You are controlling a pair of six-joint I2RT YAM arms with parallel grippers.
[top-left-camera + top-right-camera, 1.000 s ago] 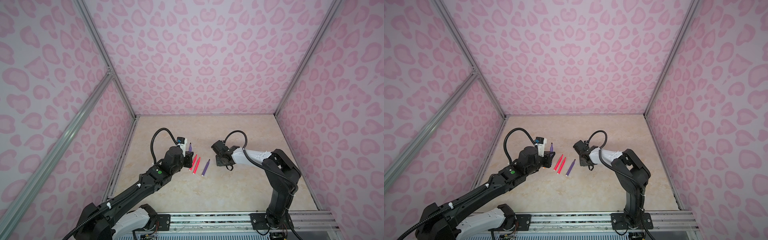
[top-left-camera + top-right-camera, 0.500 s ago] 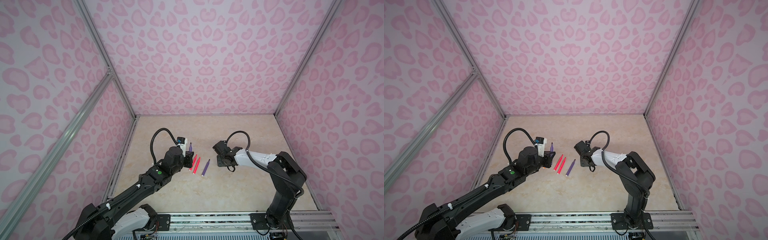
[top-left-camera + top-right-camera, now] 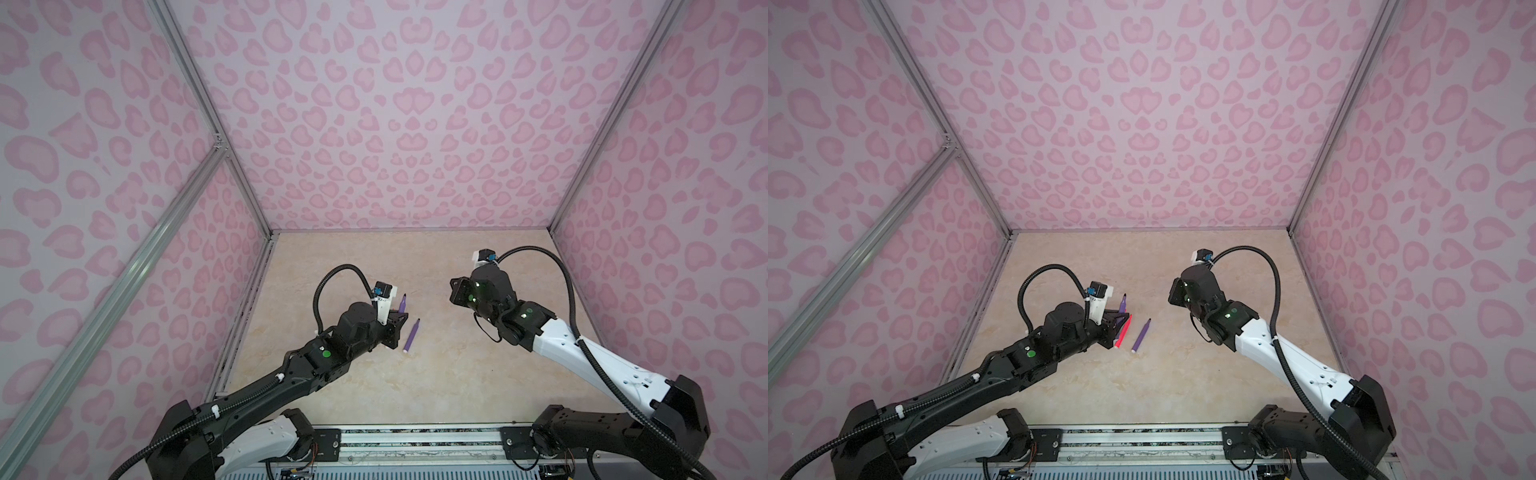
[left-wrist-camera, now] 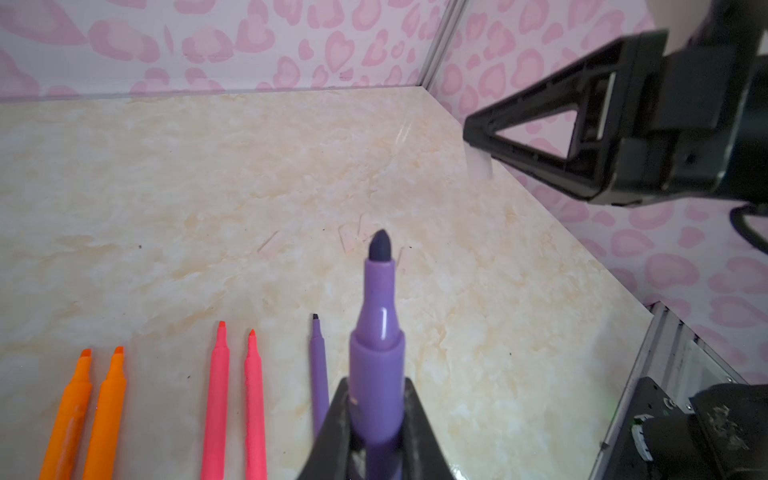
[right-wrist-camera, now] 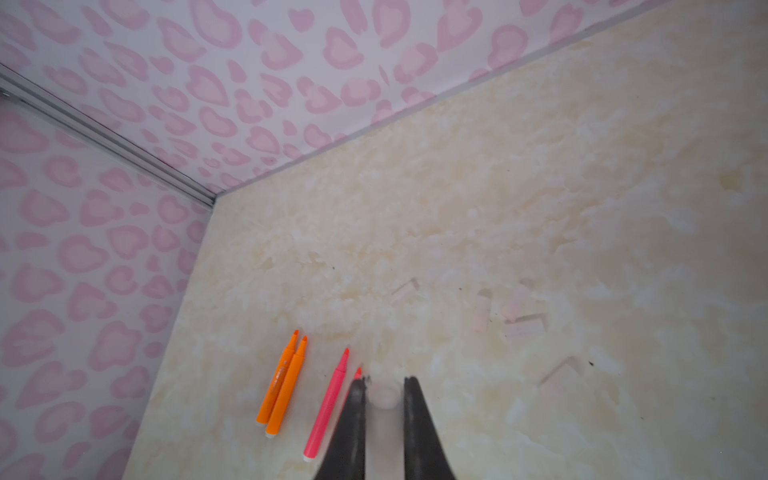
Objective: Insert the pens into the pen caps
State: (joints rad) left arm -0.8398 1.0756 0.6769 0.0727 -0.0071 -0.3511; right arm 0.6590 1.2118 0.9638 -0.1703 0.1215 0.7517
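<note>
Right gripper (image 5: 383,384) has swung up and back from the pen row since a second ago. It is now pinched tight on one pen cap (image 5: 384,397), a pale translucent sleeve held above the table (image 3: 415,270). Left gripper (image 4: 376,386) clamps a purple pen (image 4: 376,332) by its barrel, dark rounded tip out ahead. Only the wrist views show the two orange pens (image 4: 106,407) and, faintly, the loose caps (image 5: 523,328) on the marbled beige top. Both top views hide the orange pair under the left arm. Two pink-red pens (image 4: 216,395) and the second purple pen (image 4: 318,374) lie flat alongside. Print on one orange barrel is unreadable.
</note>
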